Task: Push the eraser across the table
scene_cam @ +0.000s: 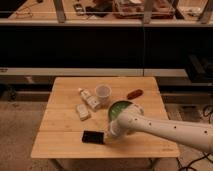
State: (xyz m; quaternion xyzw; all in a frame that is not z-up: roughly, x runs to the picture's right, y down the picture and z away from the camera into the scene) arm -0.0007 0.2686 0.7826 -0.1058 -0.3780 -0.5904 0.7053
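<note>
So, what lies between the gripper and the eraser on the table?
Nothing. In the camera view the gripper is right beside the eraser, at its end nearer the green bowl; no object stands between them on the table.
</note>
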